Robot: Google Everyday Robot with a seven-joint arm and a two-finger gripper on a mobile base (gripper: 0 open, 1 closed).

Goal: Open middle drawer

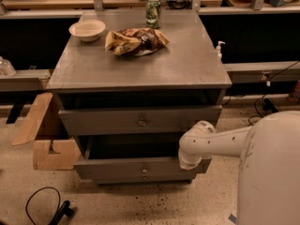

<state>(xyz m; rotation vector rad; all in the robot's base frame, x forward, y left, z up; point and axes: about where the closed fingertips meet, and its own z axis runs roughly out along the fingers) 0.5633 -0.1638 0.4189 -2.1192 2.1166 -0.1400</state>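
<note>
The grey cabinet (140, 69) has three drawers. The middle drawer (117, 168), with a small brass knob (144, 169), stands pulled out toward me, with a dark opening above its front. The taller top drawer (103, 121) with the larger knob (142, 122) sits above it. The narrow bottom drawer (122, 178) is below. My white arm reaches in from the right. Its gripper (190, 162) is at the right end of the middle drawer's front, pointing down, mostly hidden by the wrist.
On the cabinet top are a cream bowl (87, 30), a crumpled chip bag (135, 41) and a green can (153, 12). A cardboard box (44, 135) stands left of the cabinet. A black cable (44, 205) lies on the floor. My white body (272, 172) fills the lower right.
</note>
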